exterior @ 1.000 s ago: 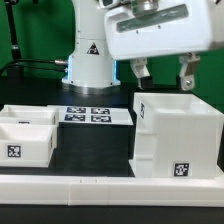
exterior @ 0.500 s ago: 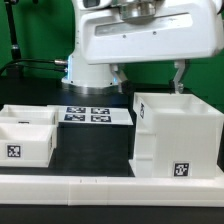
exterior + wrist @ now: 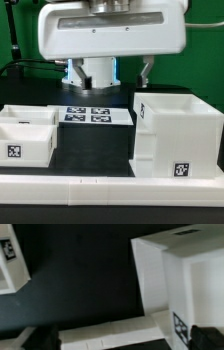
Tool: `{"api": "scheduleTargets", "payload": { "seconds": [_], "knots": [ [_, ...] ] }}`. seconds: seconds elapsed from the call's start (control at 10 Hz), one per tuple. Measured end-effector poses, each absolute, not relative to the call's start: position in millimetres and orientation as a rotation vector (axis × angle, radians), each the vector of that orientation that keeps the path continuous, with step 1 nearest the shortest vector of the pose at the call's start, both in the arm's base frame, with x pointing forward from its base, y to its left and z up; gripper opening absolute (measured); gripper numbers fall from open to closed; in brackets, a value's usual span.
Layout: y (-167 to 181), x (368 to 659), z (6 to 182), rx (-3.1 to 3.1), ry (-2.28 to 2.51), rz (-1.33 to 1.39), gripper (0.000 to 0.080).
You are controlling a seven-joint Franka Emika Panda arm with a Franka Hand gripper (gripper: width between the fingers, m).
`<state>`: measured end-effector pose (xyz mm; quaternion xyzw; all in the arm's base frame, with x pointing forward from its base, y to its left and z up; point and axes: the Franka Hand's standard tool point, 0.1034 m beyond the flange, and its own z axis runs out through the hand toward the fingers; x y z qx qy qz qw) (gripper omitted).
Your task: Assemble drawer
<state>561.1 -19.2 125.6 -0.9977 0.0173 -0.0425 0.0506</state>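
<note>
The drawer casing (image 3: 176, 136) is a large open white box with a square tag low on its front, standing at the exterior view's right. Two shallow white trays stand at the left: the near one (image 3: 28, 144) carries a tag, the other (image 3: 30, 113) sits just behind it. No knobs show. My gripper (image 3: 113, 74) hangs open and empty above the dark gap between trays and casing, left of the casing's wall. In the wrist view my gripper (image 3: 118, 340) frames the white rail.
A long low white rail (image 3: 110, 190) runs along the front edge; it also shows in the wrist view (image 3: 110, 333). The marker board (image 3: 96, 115) lies flat behind the gap, in front of the arm's base (image 3: 92, 62). Dark table lies between trays and casing.
My gripper has moved steadily toward the exterior view's left, from above the casing to above the gap beside it. It stays open. The parts have not moved.
</note>
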Motion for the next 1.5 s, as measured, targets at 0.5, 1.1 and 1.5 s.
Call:
{"api": "scheduleTargets", "payload": {
  "seconds": [0.5,1.1,1.5],
  "knots": [
    [-16.1,557.8,123.1,-3.048,0.013,-0.100,0.0649],
    [-61.1,531.6,82.7,-3.127,0.008,-0.005,0.0649],
    [-79.6,528.1,57.5,-3.146,-0.019,-0.011,0.0649]
  ]
}}
